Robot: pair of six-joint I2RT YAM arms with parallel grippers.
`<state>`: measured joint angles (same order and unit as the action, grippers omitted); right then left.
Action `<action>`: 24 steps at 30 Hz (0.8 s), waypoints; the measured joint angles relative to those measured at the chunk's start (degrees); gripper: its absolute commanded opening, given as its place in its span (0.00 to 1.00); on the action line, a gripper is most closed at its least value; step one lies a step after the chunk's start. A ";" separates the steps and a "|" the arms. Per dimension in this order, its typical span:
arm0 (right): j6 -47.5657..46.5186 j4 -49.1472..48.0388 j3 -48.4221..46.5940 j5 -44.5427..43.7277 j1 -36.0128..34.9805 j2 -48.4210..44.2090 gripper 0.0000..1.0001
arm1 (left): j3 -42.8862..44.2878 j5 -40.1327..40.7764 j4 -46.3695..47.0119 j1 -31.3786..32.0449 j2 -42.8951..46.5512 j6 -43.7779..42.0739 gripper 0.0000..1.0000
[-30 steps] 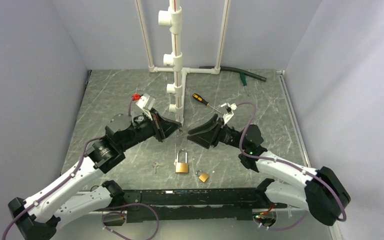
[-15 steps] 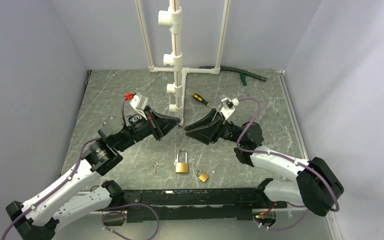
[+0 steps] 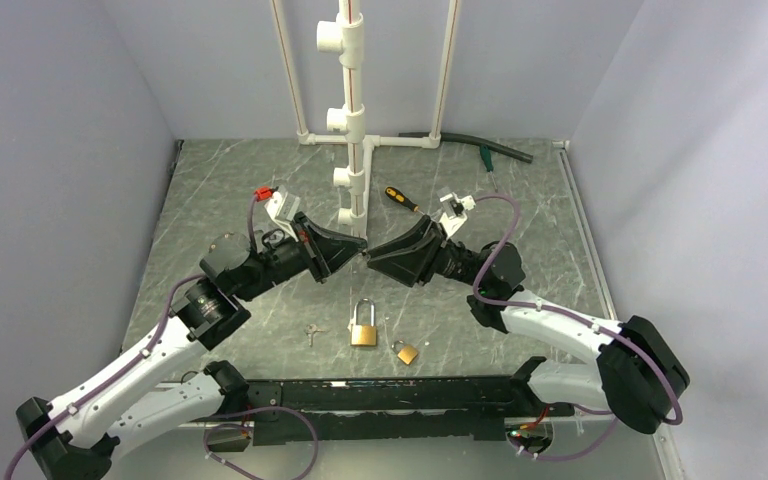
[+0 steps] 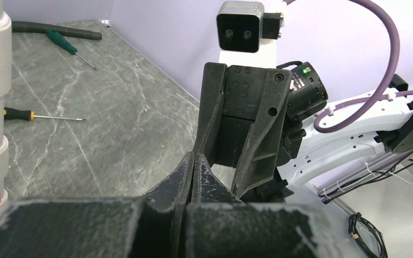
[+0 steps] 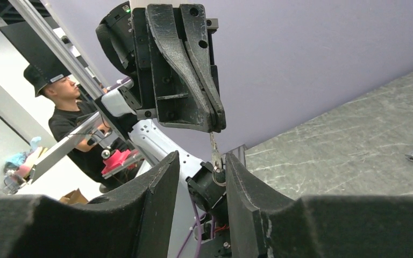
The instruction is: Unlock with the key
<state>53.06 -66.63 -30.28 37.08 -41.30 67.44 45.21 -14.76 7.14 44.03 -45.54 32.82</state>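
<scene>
My left gripper (image 3: 359, 251) is shut on a tiny silver key (image 5: 214, 151), which hangs tip-up from its fingertips (image 5: 218, 124) with a small ring below it. My right gripper (image 3: 372, 258) is open, and the key sits between its two fingers (image 5: 242, 183), close to the right one. In the left wrist view the left gripper (image 4: 193, 160) is closed, the key is hidden, and the right gripper's fingers (image 4: 258, 140) stand just beyond it. The larger brass padlock (image 3: 363, 326) lies on the table below both grippers, shackle closed.
A smaller brass padlock (image 3: 407, 352) and a second small key (image 3: 311, 333) lie near the front. A black-and-orange screwdriver (image 3: 399, 198) lies behind the right gripper. A white pipe stand (image 3: 353, 120), black hose (image 3: 470, 143) and green screwdriver (image 3: 484, 158) stand at the back.
Both grippers have lifted, and the key sits between the right gripper's open fingers. The padlocks have not moved.
</scene>
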 measured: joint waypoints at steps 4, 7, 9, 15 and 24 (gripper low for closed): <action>-0.55 0.72 -0.42 -0.48 -0.28 0.00 0.33 | 0.00 -0.44 0.46 0.00 -0.07 0.02 0.00; -0.85 0.96 -0.85 -0.59 -0.44 0.04 0.29 | 0.00 -0.44 0.79 0.00 -0.07 0.07 0.00; -0.94 1.05 -0.94 -0.59 -0.55 0.11 0.26 | -0.02 -0.42 1.22 0.00 -0.07 0.31 0.00; -1.01 1.09 -1.09 -0.55 -1.25 1.49 0.20 | -0.94 -0.35 2.01 0.00 0.07 0.81 0.00; -1.40 2.60 -1.62 -0.61 -1.92 2.03 0.10 | -1.90 -0.33 2.89 0.00 0.35 1.29 0.00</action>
<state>51.66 -64.03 -31.90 36.47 -43.22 69.47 43.31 -15.09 10.02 44.03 -45.19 34.11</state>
